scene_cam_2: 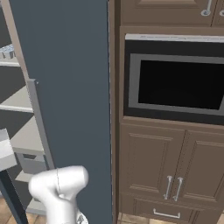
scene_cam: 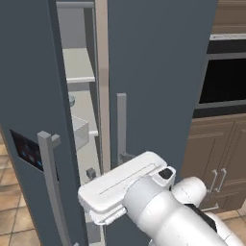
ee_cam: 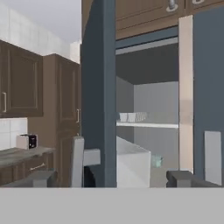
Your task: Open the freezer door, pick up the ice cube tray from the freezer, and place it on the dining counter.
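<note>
Gripper [ee_cam: 109, 178]: nearest in hand view, tips wide apart, jaws spread, holding nothing; sits just in front of door edge.
Freezer door [scene_cam: 29, 96]: partly swung out, gap open; bar handle [scene_cam: 50, 182] near the hand, can't tell if touching.
Wider door [scene_cam: 158, 72]: shut, beside the gap.
Freezer [ee_cam: 148, 100]: grey interior and shelves visible thru gap.
Ice cube tray [ee_cam: 132, 117]: on upper shelf, near front edge, untouched.
Progress: est. door step underway, prob needs wider swing; pick & carry to dining counter not yet done.
</note>
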